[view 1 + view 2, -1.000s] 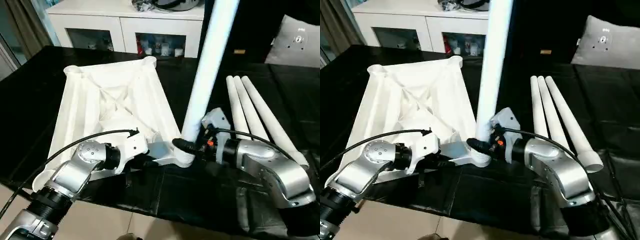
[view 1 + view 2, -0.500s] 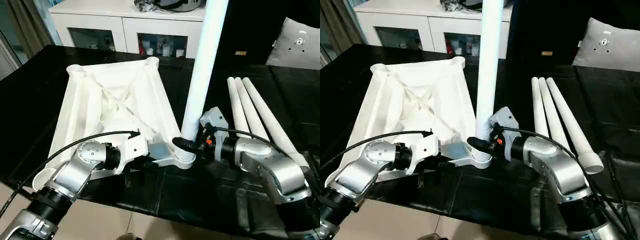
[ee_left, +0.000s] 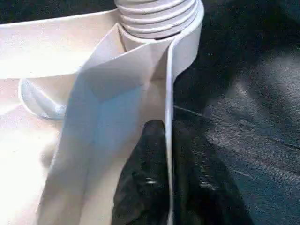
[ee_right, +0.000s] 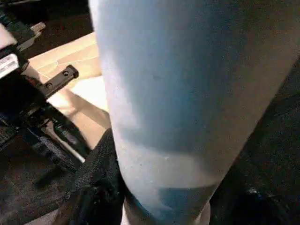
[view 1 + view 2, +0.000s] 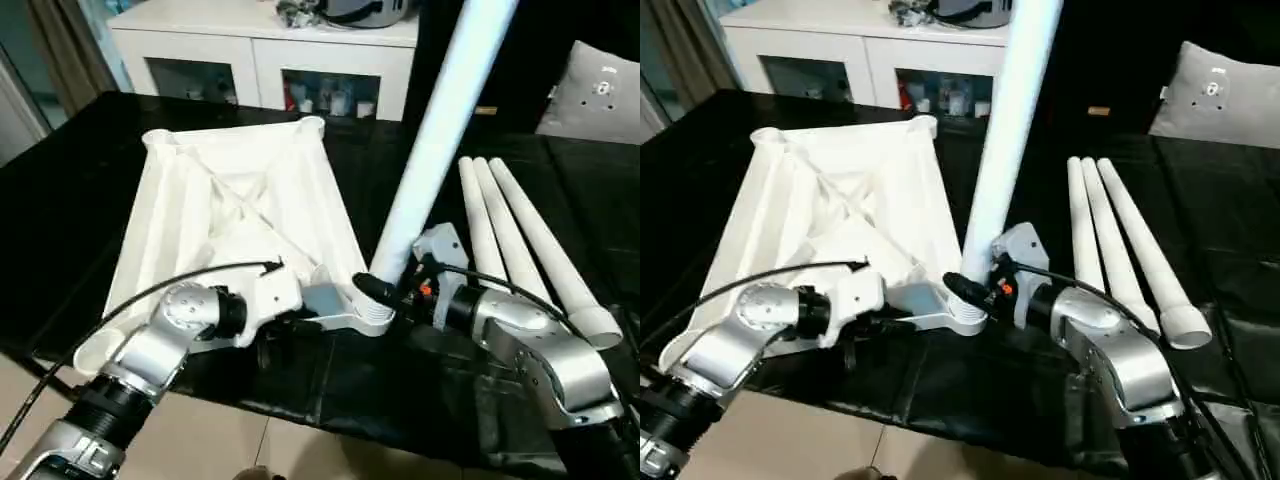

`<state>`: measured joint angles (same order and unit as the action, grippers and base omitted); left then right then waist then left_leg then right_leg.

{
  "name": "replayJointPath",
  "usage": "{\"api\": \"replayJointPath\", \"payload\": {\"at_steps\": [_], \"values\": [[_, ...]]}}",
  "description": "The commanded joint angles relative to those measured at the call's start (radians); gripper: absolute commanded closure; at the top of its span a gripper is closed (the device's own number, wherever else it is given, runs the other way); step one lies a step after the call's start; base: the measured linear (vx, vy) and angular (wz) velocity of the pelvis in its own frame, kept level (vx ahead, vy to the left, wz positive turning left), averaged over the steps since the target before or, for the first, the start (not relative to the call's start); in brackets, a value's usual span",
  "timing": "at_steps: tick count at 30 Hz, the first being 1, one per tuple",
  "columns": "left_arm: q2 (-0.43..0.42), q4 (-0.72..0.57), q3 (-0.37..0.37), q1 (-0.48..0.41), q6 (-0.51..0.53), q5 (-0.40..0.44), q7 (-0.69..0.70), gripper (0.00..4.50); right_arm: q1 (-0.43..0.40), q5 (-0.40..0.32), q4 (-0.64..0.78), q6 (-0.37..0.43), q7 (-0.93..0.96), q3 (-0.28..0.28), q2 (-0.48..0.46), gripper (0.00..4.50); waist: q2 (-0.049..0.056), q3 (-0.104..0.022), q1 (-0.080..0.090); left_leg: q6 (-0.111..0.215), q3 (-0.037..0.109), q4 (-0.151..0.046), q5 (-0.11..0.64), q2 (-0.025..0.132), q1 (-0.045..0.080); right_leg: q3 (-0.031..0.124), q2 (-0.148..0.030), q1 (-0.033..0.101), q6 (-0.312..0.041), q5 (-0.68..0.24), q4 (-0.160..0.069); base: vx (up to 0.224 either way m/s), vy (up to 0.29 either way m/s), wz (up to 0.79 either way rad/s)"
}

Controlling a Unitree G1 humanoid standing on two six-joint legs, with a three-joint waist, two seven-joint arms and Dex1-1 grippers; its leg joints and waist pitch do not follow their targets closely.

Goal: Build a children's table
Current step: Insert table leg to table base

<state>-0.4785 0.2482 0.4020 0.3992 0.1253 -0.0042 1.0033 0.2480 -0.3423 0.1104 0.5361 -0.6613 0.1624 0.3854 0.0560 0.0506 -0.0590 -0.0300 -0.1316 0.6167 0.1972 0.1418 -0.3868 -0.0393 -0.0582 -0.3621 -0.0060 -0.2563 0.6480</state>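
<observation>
The children's table top (image 5: 230, 200) lies upside down on the black work surface, ribs up. One white leg (image 5: 440, 130) stands in the near right corner socket (image 5: 372, 315), leaning to the right. My right gripper (image 5: 385, 288) is shut on this leg just above the socket; a black finger (image 4: 93, 187) presses on its side. My left gripper (image 5: 305, 322) is shut on the top's near rim next to that socket. Its black fingers (image 3: 145, 178) sit on both sides of the thin white wall (image 3: 168, 93). Three more legs (image 5: 510, 230) lie side by side at the right.
A white glass-doored cabinet (image 5: 260, 40) stands behind the work surface. A grey cushion (image 5: 600, 90) lies at the back right. The work surface's front edge (image 5: 330, 425) runs just below my forearms, with pale floor beyond it.
The standing leg now leans further to the right, with its foot still in the socket. Both grippers keep their holds. The camera has shifted slightly.
</observation>
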Motion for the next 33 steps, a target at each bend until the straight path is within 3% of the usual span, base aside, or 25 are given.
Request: {"api": "replayJointPath", "payload": {"at_steps": [1, 4, 6, 12, 13, 16, 17, 20, 26, 30, 33], "values": [[-0.023, 0.03, -0.008, 0.013, 0.023, 0.029, -0.006, 4.36, -0.014, 0.005, 0.006, 0.017, -0.017, 0.022, 0.002, 2.61, -0.003, -0.059, 0.0, 0.033, 0.018, -0.078, 0.13, 0.08, 0.017, 0.048, -0.092, 0.041, -0.262, 0.056, -0.075, 0.0, 0.0, 0.0], [-0.026, 0.036, -0.003, 0.017, 0.019, 0.037, -0.009, 4.23, -0.009, 0.008, 0.003, 0.016, -0.018, 0.023, -0.001, 2.61, -0.004, -0.059, 0.0, 0.025, 0.015, -0.081, 0.146, 0.081, 0.018, 0.049, -0.092, 0.039, -0.259, 0.024, -0.077, 0.0, 0.0, 0.0], [-0.021, 0.042, -0.008, 0.018, 0.014, 0.036, -0.011, 4.45, -0.006, 0.009, 0.002, 0.014, -0.023, 0.029, 0.002, 2.61, -0.006, -0.06, 0.0, 0.024, 0.012, -0.08, 0.138, 0.081, 0.018, 0.049, -0.092, 0.038, -0.255, 0.037, -0.076, 0.0, 0.0, 0.0], [-0.022, 0.045, -0.002, 0.024, -0.005, 0.042, -0.002, 4.5, 0.001, 0.013, -0.001, 0.014, -0.038, 0.038, 0.01, 2.61, -0.006, -0.06, -0.002, 0.027, 0.009, -0.079, 0.135, 0.081, 0.018, 0.05, -0.093, 0.036, -0.25, 0.03, -0.077, 0.0, 0.0, 0.0], [-0.023, 0.034, -0.001, 0.028, -0.015, 0.036, 0.014, 4.5, 0.008, 0.015, -0.005, 0.017, -0.049, 0.045, 0.017, 2.61, -0.013, -0.059, -0.001, 0.03, 0.008, -0.079, 0.132, 0.081, 0.017, 0.05, -0.093, 0.037, -0.249, 0.028, -0.077, 0.0, 0.0, 0.0], [-0.029, 0.018, 0.012, 0.033, -0.036, 0.025, 0.058, 4.5, 0.023, 0.019, -0.014, 0.024, -0.074, 0.061, 0.03, 2.61, -0.009, -0.061, -0.002, 0.037, 0.007, -0.077, 0.111, 0.081, 0.016, 0.05, -0.093, 0.036, -0.248, 0.037, -0.075, 0.0, 0.0, 0.0], [-0.03, 0.018, 0.014, 0.034, -0.043, 0.024, 0.066, 4.5, 0.026, 0.02, -0.017, 0.024, -0.079, 0.064, 0.033, 2.61, -0.014, -0.063, -0.002, 0.042, 0.007, -0.076, 0.097, 0.081, 0.015, 0.049, -0.093, 0.038, -0.249, 0.062, -0.074, 0.0, 0.0, 0.0], [-0.032, 0.02, 0.024, 0.04, -0.051, 0.021, 0.09, 4.5, 0.039, 0.024, -0.025, 0.032, -0.109, 0.083, 0.05, 2.61, -0.012, -0.063, -0.003, 0.053, 0.007, -0.075, 0.082, 0.081, 0.016, 0.048, -0.092, 0.037, -0.254, 0.09, -0.071, 0.0, 0.0, 0.0], [-0.04, 0.037, 0.047, 0.066, -0.089, 0.039, 0.135, 4.5, 0.076, 0.033, -0.053, 0.059, -0.169, 0.112, 0.082, 2.61, -0.011, -0.06, -0.005, 0.045, 0.006, -0.077, 0.116, 0.084, 0.018, 0.049, -0.094, 0.036, -0.259, 0.041, -0.076, 0.0, 0.0, 0.0], [-0.035, 0.052, 0.045, 0.079, -0.097, 0.045, 0.136, 4.5, 0.08, 0.03, -0.083, 0.055, -0.165, 0.094, 0.072, 2.61, -0.008, -0.062, -0.006, 0.037, 0.006, -0.076, 0.11, 0.084, 0.018, 0.049, -0.094, 0.036, -0.264, 0.062, -0.073, 0.0, 0.0, 0.0], [-0.026, 0.069, 0.034, 0.083, -0.097, 0.043, 0.121, 4.5, 0.063, -0.01, -0.103, 0.055, -0.146, 0.042, 0.045, 2.61, -0.005, -0.061, -0.007, 0.027, 0.004, -0.078, 0.145, 0.083, 0.02, 0.05, -0.096, 0.034, -0.267, 0.03, -0.079, 0.0, 0.0, 0.0]]}}
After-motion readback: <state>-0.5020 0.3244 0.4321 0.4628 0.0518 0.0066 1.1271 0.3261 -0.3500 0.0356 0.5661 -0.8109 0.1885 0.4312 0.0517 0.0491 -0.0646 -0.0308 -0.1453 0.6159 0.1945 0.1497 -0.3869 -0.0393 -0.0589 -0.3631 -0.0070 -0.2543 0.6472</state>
